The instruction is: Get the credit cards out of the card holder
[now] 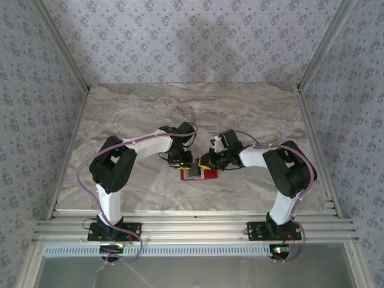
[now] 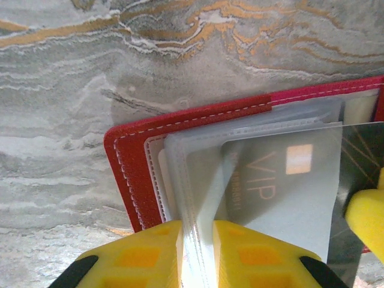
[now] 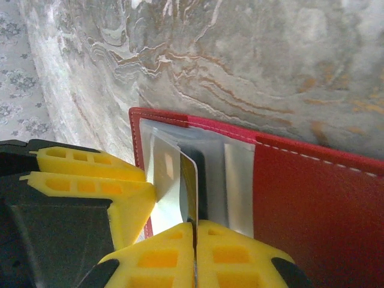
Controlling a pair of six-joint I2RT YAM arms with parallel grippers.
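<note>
– On the table [image 1: 120, 108], between the two arms, the open wallet [image 1: 210, 174] is laid flat. Its clear sleeves [image 2: 192, 180] are under the part-open left gripper [image 2: 198, 255]. One card [image 2: 282, 180] is pinched edge-on by the closed right gripper [image 3: 195, 234] and appears partly drawn out.
– Risk?
– Wallet could be dragged along if the sleeves are not held. Card could be bent or dropped if pulled at an angle, as only a thin edge is held.
– Other cards?
– Could be pulled out with it. Count cannot be told.
</note>
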